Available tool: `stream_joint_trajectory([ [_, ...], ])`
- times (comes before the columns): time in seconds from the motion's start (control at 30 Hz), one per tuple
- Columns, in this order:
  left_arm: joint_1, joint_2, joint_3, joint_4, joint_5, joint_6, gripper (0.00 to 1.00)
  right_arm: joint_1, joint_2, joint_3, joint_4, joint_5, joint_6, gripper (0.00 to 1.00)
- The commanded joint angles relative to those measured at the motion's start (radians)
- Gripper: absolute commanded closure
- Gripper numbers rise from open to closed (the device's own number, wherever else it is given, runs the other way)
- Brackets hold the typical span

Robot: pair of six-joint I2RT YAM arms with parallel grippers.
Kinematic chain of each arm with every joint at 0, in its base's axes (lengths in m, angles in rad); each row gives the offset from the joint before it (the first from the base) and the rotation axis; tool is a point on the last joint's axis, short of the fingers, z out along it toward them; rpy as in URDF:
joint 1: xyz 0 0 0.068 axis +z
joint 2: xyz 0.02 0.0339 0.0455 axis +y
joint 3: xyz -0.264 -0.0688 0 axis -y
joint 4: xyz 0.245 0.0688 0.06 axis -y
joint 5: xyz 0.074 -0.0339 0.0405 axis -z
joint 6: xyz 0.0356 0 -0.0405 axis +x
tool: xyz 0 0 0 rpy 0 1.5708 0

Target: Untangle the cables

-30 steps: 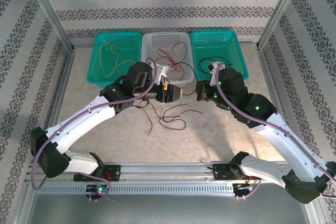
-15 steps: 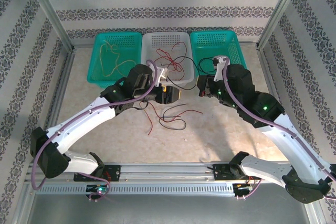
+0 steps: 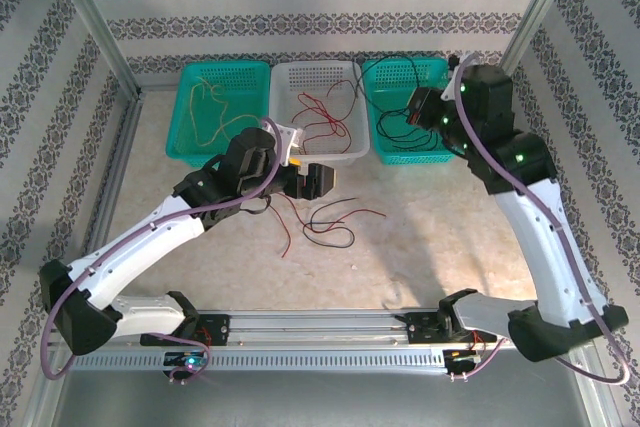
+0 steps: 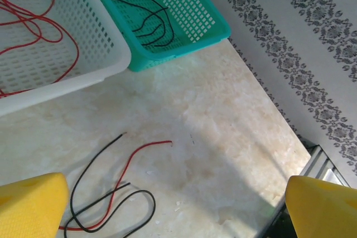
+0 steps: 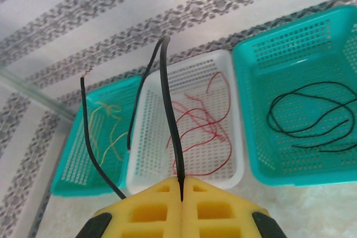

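Observation:
A red cable [image 4: 128, 165] and a black cable [image 4: 153, 204] [image 3: 330, 225] lie crossed over each other on the marble table, in front of the baskets. My left gripper [image 3: 320, 181] hovers just above and left of them. It is open wide and empty, and its yellow fingertips [image 4: 30, 204] stand far apart. My right gripper [image 5: 182, 185] is shut on another black cable [image 5: 172, 132]. It holds that cable raised over the right teal basket [image 3: 400, 155], and the cable's loose ends arch away in the air.
Three baskets stand in a row at the back. The left teal one [image 3: 225, 67] holds yellow cables, the white one [image 3: 316, 66] red cables, and the right teal one black cables [image 4: 145, 20]. Patterned walls and metal posts enclose the table.
My right arm has risen and swung back over the right teal basket, carrying the black cable off the table. My left gripper has opened wider and drawn slightly left.

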Motion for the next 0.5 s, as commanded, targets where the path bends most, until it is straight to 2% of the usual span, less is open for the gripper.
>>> stream_joint_trajectory([
  [0.0,-0.007,-0.012,-0.008,-0.049,-0.056,0.044,0.00,-0.087,0.068,0.062,-0.026,-0.068,-0.024,1.00],
  [0.17,0.002,0.016,0.008,-0.087,-0.084,0.085,0.06,-0.215,0.204,0.123,-0.007,-0.135,-0.010,1.00],
  [0.33,0.034,0.038,0.013,-0.090,-0.123,0.082,0.10,-0.286,0.344,0.159,0.016,-0.113,-0.012,1.00],
  [0.37,0.044,0.043,0.013,-0.093,-0.132,0.073,0.11,-0.301,0.368,0.169,0.016,-0.112,-0.009,0.97],
  [0.43,0.069,0.054,0.013,-0.101,-0.154,0.048,0.13,-0.332,0.424,0.189,0.014,-0.111,-0.003,0.78],
  [0.47,0.083,0.060,0.013,-0.102,-0.152,0.038,0.13,-0.345,0.446,0.197,0.009,-0.110,0.001,0.71],
])
